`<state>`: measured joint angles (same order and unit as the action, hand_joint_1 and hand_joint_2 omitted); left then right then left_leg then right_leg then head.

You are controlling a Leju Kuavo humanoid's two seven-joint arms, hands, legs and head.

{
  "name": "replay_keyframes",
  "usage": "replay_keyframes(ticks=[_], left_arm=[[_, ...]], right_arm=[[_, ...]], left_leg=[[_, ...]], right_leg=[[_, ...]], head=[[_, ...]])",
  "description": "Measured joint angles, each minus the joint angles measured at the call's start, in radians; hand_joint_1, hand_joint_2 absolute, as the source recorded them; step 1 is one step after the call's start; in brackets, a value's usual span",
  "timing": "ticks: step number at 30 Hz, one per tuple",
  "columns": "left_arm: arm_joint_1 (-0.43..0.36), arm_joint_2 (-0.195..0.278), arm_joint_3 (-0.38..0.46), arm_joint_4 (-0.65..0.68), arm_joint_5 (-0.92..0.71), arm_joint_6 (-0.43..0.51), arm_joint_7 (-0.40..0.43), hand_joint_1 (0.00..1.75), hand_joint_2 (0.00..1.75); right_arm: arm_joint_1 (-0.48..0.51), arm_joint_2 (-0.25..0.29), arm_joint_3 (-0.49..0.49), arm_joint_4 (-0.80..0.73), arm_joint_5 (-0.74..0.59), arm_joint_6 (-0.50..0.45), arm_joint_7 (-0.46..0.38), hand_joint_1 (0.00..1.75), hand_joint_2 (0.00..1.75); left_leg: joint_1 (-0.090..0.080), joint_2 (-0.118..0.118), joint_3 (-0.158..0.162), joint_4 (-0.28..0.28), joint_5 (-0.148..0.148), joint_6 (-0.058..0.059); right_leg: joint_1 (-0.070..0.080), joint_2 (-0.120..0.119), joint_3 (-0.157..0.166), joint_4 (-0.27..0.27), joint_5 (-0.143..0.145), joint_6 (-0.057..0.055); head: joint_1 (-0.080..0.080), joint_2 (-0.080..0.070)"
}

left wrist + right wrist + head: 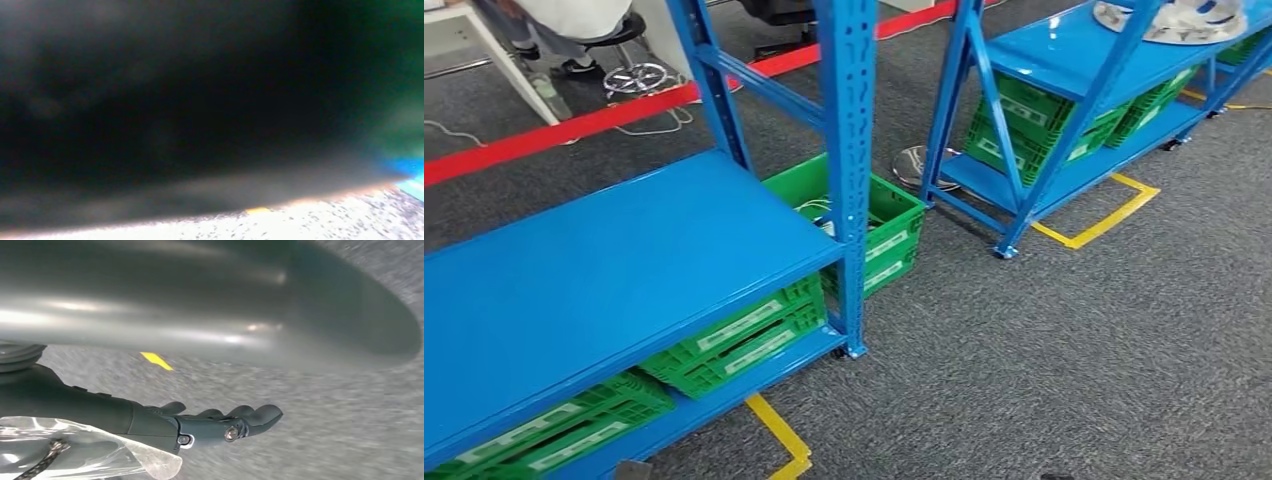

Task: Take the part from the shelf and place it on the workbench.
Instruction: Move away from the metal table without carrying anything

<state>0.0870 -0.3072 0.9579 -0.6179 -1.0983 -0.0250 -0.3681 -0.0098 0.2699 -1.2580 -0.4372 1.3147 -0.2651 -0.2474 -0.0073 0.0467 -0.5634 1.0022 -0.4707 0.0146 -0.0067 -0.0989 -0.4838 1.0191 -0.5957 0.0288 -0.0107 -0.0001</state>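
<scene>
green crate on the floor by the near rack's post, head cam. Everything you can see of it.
The green crate is a bright green, plastic-looking open-topped bin with latticed, ribbed walls and pale label strips on its near side. It sits upright on the grey carpet, behind the near blue rack's upright post, which crosses in front of it and hides part of it. Thin pale cords or wires show inside; the rest of its contents can't be made out. No hand touches it.

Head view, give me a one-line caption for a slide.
Two blue racks on grey carpet, green crates on their lower shelves, yellow floor tape marking their spots.
</scene>
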Motion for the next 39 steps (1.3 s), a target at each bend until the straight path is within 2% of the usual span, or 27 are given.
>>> replay_keyframes(ticks=[2, 4, 5, 6, 7, 9, 11, 13, 14, 16, 18, 19, 20, 21, 23, 25, 26, 27, 29, 31, 33, 34, 35, 36, 37, 38, 39], left_arm=[[-0.003, -0.001, 0.000, 0.002, 0.000, 0.001, 0.000, 0.00, 0.00], [-0.005, 0.000, 0.000, 0.005, 0.000, 0.001, 0.000, 0.00, 0.00], [-0.005, 0.000, 0.000, 0.008, -0.001, 0.001, 0.000, 0.00, 0.00], [-0.005, 0.000, 0.000, 0.011, -0.001, 0.001, 0.000, 0.00, 0.00], [-0.005, 0.000, 0.000, 0.014, -0.001, 0.001, 0.000, 0.00, 0.00], [-0.007, 0.001, 0.000, 0.019, -0.001, 0.002, 0.000, 0.00, 0.00], [-0.009, 0.003, 0.000, 0.023, -0.001, 0.004, 0.000, 0.00, 0.00], [-0.008, 0.004, 0.000, 0.027, -0.001, 0.005, 0.000, 0.00, 0.00], [-0.008, 0.005, 0.000, 0.028, -0.001, 0.006, 0.000, 0.00, 0.00], [-0.010, 0.006, 0.000, 0.031, -0.001, 0.006, 0.000, 0.00, 0.00], [-0.014, 0.006, -0.001, 0.033, -0.001, 0.007, 0.000, 0.00, 0.00], [-0.015, 0.006, -0.001, 0.035, -0.002, 0.007, 0.000, 0.00, 0.00], [-0.015, 0.006, -0.001, 0.036, -0.002, 0.007, 0.000, 0.00, 0.00], [-0.014, 0.006, 0.000, 0.037, -0.001, 0.007, 0.000, 0.00, 0.00], [-0.013, 0.006, 0.000, 0.039, -0.001, 0.007, 0.000, 0.00, 0.00], [-0.016, 0.007, -0.001, 0.041, -0.001, 0.008, 0.000, 0.00, 0.00], [-0.017, 0.007, -0.001, 0.041, -0.001, 0.009, -0.001, 0.00, 0.00], [-0.018, 0.007, -0.001, 0.041, 0.000, 0.009, -0.001, 0.00, 0.00], [-0.015, 0.006, -0.001, 0.043, 0.000, 0.011, -0.001, 0.00, 0.00], [-0.014, 0.004, -0.001, 0.045, 0.000, 0.014, -0.002, 0.00, 0.00], [-0.016, 0.004, -0.001, 0.048, 0.001, 0.016, -0.002, 0.00, 0.00], [-0.016, 0.004, -0.001, 0.049, 0.001, 0.016, -0.003, 0.00, 0.00], [-0.017, 0.004, -0.001, 0.050, 0.001, 0.017, -0.003, 0.00, 0.00], [-0.016, 0.004, -0.001, 0.051, 0.001, 0.017, -0.003, 0.00, 0.00], [-0.016, 0.004, -0.001, 0.052, 0.001, 0.017, -0.003, 0.00, 0.00], [-0.016, 0.004, -0.001, 0.054, 0.001, 0.017, -0.004, 0.00, 0.00], [-0.017, 0.004, -0.001, 0.055, 0.002, 0.018, -0.004, 0.00, 0.00]], right_arm=[[-0.001, -0.002, 0.003, 0.002, 0.000, -0.002, -0.001, 0.00, 0.00], [0.002, -0.004, 0.003, 0.005, 0.001, -0.005, -0.002, 0.00, 0.00], [0.003, -0.006, 0.004, 0.007, 0.002, -0.006, -0.002, 0.00, 0.00], [0.004, -0.007, 0.004, 0.009, 0.004, -0.007, -0.003, 0.00, 0.00], [0.004, -0.009, 0.005, 0.010, 0.005, -0.009, -0.004, 0.00, 0.00], [0.005, -0.011, 0.008, 0.014, 0.008, -0.013, -0.006, 0.00, 0.00], [0.005, -0.012, 0.010, 0.019, 0.009, -0.018, -0.007, 0.00, 0.00], [0.004, -0.013, 0.011, 0.022, 0.010, -0.021, -0.007, 0.00, 0.00], [0.003, -0.013, 0.012, 0.022, 0.010, -0.022, -0.007, 0.00, 0.00], [0.002, -0.014, 0.015, 0.024, 0.011, -0.023, -0.007, 0.00, 0.00], [0.005, -0.014, 0.017, 0.026, 0.011, -0.023, -0.007, 0.00, 0.00], [0.006, -0.015, 0.017, 0.027, 0.011, -0.024, -0.007, 0.00, 0.00], [0.008, -0.015, 0.017, 0.027, 0.011, -0.024, -0.007, 0.00, 0.00], [0.008, -0.015, 0.017, 0.027, 0.011, -0.024, -0.007, 0.00, 0.00], [0.006, -0.015, 0.018, 0.027, 0.011, -0.025, -0.007, 0.00, 0.00], [0.005, -0.015, 0.018, 0.028, 0.011, -0.026, -0.010, 0.00, 0.00], [0.005, -0.015, 0.018, 0.028, 0.011, -0.027, -0.012, 0.00, 0.00], [0.004, -0.015, 0.018, 0.029, 0.011, -0.028, -0.014, 0.00, 0.00], [0.001, -0.016, 0.019, 0.030, 0.011, -0.029, -0.018, 0.00, 0.00], [-0.003, -0.016, 0.020, 0.031, 0.010, -0.032, -0.021, 0.00, 0.00], [-0.001, -0.017, 0.021, 0.032, 0.010, -0.035, -0.021, 0.00, 0.00], [0.001, -0.017, 0.022, 0.032, 0.009, -0.035, -0.021, 0.00, 0.00], [0.004, -0.018, 0.022, 0.033, 0.009, -0.035, -0.021, 0.00, 0.00], [0.006, -0.018, 0.022, 0.033, 0.009, -0.036, -0.021, 0.00, 0.00], [0.007, -0.019, 0.022, 0.033, 0.008, -0.036, -0.021, 0.00, 0.00], [0.007, -0.019, 0.022, 0.033, 0.008, -0.036, -0.021, 0.00, 0.00], [0.008, -0.019, 0.022, 0.034, 0.008, -0.036, -0.021, 0.00, 0.00]], left_leg=[[0.005, -0.025, 0.002, -0.004, 0.004, 0.007], [0.006, -0.054, 0.002, -0.004, 0.003, 0.009], [0.006, -0.069, 0.003, -0.004, 0.002, 0.009], [0.006, -0.085, 0.005, -0.003, 0.001, 0.008], [0.008, -0.100, 0.009, -0.003, -0.001, 0.006], [0.009, -0.127, 0.012, 0.002, -0.007, -0.003], [0.010, -0.149, 0.007, 0.007, -0.008, -0.014], [0.012, -0.169, 0.000, 0.008, -0.005, -0.024], [0.013, -0.164, -0.002, 0.012, -0.008, -0.029], [0.011, -0.119, -0.026, 0.064, -0.040, -0.038], [0.012, -0.069, -0.088, 0.194, -0.103, -0.046], [0.013, -0.061, -0.121, 0.259, -0.128, -0.048], [0.014, -0.058, -0.141, 0.299, -0.135, -0.049], [0.014, -0.056, -0.142, 0.299, -0.122, -0.048], [0.012, -0.037, -0.088, 0.192, -0.054, -0.040], [0.003, 0.010, -0.023, 0.065, -0.010, -0.027], [-0.002, 0.026, -0.007, 0.031, -0.005, -0.021], [-0.005, 0.031, -0.005, 0.020, -0.008, -0.017], [-0.003, 0.009, -0.005, 0.010, -0.004, -0.008], [0.002, -0.015, 0.002, -0.003, 0.004, 0.004], [0.006, -0.039, 0.005, -0.009, 0.008, 0.011], [0.005, -0.053, 0.005, -0.009, 0.008, 0.012], [0.005, -0.068, 0.005, -0.008, 0.007, 0.013], [0.005, -0.083, 0.006, -0.008, 0.007, 0.012], [0.006, -0.099, 0.009, -0.008, 0.006, 0.011], [0.006, -0.114, 0.011, -0.007, 0.005, 0.009], [0.007, -0.128, 0.013, -0.005, 0.002, 0.005]], right_leg=[[-0.004, 0.065, -0.051, 0.104, -0.055, 0.005], [-0.005, 0.092, -0.127, 0.237, -0.100, 0.008], [-0.005, 0.095, -0.151, 0.266, -0.095, 0.009], [-0.005, 0.097, -0.157, 0.254, -0.068, 0.010], [-0.007, 0.103, -0.144, 0.204, -0.025, 0.011], [-0.013, 0.143, -0.097, 0.071, 0.050, 0.011], [-0.016, 0.176, -0.067, 0.007, 0.070, 0.004], [-0.014, 0.166, -0.061, 0.004, 0.068, -0.009], [-0.014, 0.155, -0.059, 0.003, 0.069, -0.016], [-0.015, 0.131, -0.055, -0.001, 0.070, -0.029], [-0.013, 0.101, -0.053, -0.002, 0.066, -0.038], [-0.012, 0.084, -0.052, -0.002, 0.064, -0.040], [-0.011, 0.070, -0.051, -0.002, 0.062, -0.041], [-0.010, 0.056, -0.049, -0.001, 0.060, -0.041], [-0.009, 0.032, -0.042, -0.002, 0.055, -0.039], [-0.003, 0.010, -0.035, -0.001, 0.047, -0.032], [0.000, 0.000, -0.033, -0.001, 0.044, -0.027], [0.002, -0.011, -0.031, -0.002, 0.041, -0.022], [0.002, -0.026, -0.024, -0.007, 0.037, -0.011], [0.000, 0.015, -0.036, 0.029, 0.007, -0.002], [-0.003, 0.075, -0.092, 0.146, -0.052, 0.002], [-0.004, 0.088, -0.127, 0.213, -0.075, 0.003], [-0.004, 0.093, -0.154, 0.257, -0.082, 0.004], [-0.004, 0.096, -0.166, 0.266, -0.069, 0.005], [-0.005, 0.100, -0.159, 0.235, -0.036, 0.005], [-0.007, 0.110, -0.136, 0.171, 0.008, 0.005], [-0.010, 0.136, -0.109, 0.103, 0.043, 0.005]], head=[[0.006, 0.000], [0.007, 0.000], [0.007, 0.000], [0.007, 0.000], [0.008, 0.000], [0.008, 0.000], [0.007, 0.000], [0.007, 0.000], [0.007, 0.000], [0.001, 0.000], [-0.004, 0.000], [-0.004, 0.000], [-0.004, 0.000], [-0.004, 0.000], [-0.005, 0.000], [-0.004, 0.000], [-0.003, 0.000], [-0.003, 0.000], [-0.001, 0.000], [0.003, 0.000], [0.009, 0.000], [0.010, 0.000], [0.010, 0.000], [0.010, 0.000], [0.010, 0.000], [0.010, 0.000], [0.010, 0.000]])
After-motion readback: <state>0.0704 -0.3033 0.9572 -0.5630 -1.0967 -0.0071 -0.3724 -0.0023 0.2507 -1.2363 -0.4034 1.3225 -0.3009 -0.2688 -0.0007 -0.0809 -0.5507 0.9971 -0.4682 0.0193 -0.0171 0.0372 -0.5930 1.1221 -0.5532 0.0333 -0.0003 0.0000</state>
